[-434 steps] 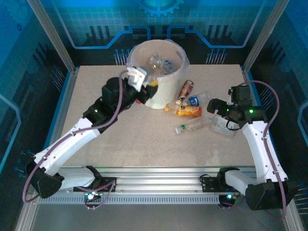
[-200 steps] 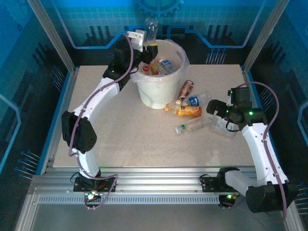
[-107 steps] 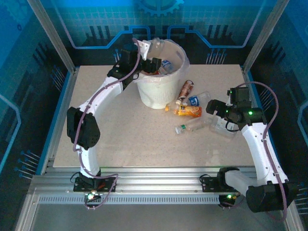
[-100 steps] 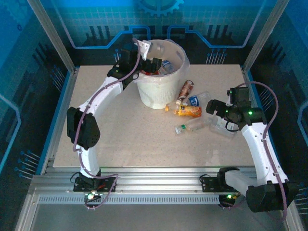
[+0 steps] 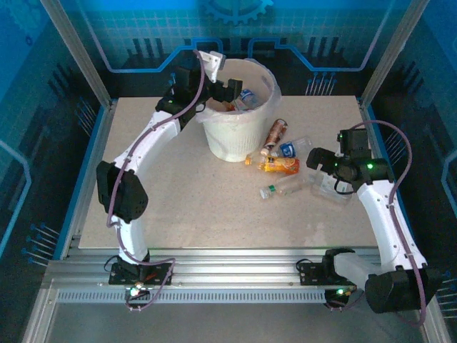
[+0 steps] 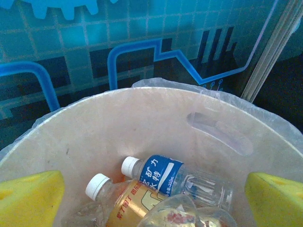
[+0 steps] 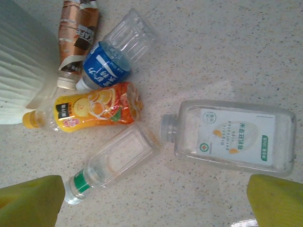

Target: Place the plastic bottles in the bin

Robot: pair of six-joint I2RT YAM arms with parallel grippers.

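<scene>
The plastic bottles [image 7: 92, 109] sit in two places. At least three are heaped at the bottom of the bin [image 5: 239, 132], among them a blue-labelled bottle [image 6: 163, 172] and a gold-labelled bottle [image 6: 125, 201], both white-capped. Five more lie on their sides on the table [image 5: 178, 200], clustered just right of the bin's base. There the brown bottle [image 7: 78, 28] and the blue water bottle [image 7: 111, 59] lie side by side with their necks toward the bin wall. The orange bottle [image 7: 92, 109] lies across below them, and the green-capped bottle [image 7: 116, 163] angles away from it toward the open neck of the flat bottle [image 7: 232, 137]. The left gripper [image 5: 227, 91] hangs over the bin's mouth, its yellow pads [image 6: 31, 198] spread wide with nothing between them. That looks like a drop pose, held above the rim so a released bottle falls clear of the thin bag liner [image 6: 213, 97] folded over the edge. The right gripper [image 5: 321, 163] hovers over the cluster, its fingers also spread and empty, with the flat and green-capped bottles framed between them. The wide spread probably suits the flat bottle's broad body, and since every bottle lies down, a pinch from above across the body seems the natural grasp.
</scene>
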